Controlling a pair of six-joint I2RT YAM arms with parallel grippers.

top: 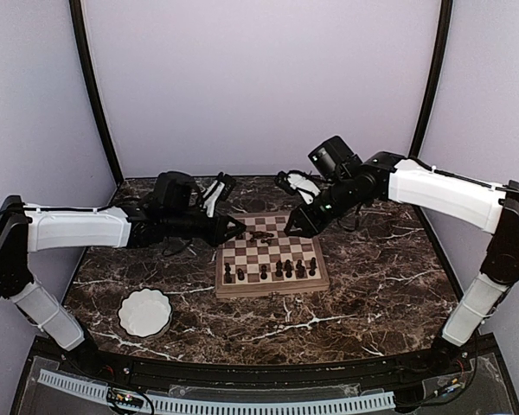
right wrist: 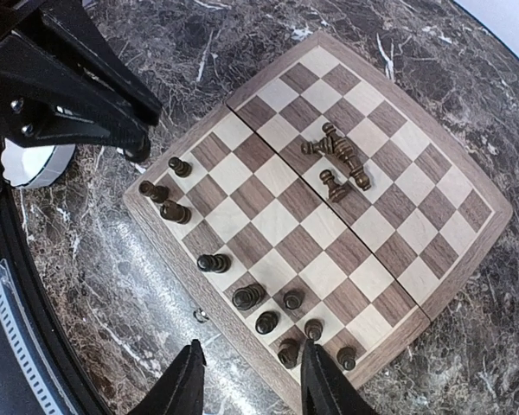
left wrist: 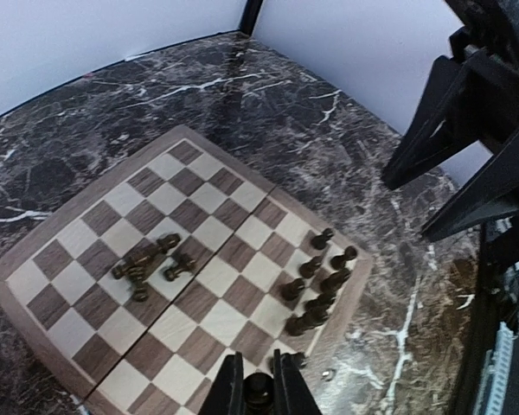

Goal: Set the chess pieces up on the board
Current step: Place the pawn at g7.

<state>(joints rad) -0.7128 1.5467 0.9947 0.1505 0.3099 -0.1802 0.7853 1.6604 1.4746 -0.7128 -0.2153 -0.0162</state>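
The board (top: 272,290) lies on the marble between my arms. Several dark chess pieces (top: 281,269) stand along its near rows, and a few more lie tipped in a heap (top: 261,235) near its middle. My left gripper (left wrist: 258,370) hovers over the board's corner (left wrist: 203,303), shut on one dark chess piece (left wrist: 259,393). My right gripper (right wrist: 253,367) is open and holds nothing. It hangs above the board's rim (right wrist: 242,341), next to the standing pieces (right wrist: 268,322). The fallen heap (right wrist: 339,157) lies farther out.
A white scalloped bowl (top: 145,312) sits on the marble at the front left. A tiny silver bit (right wrist: 201,316) lies beside the board's edge. The two gripper heads are close together above the board's near side; the left gripper's fingers (right wrist: 78,82) show in the right wrist view.
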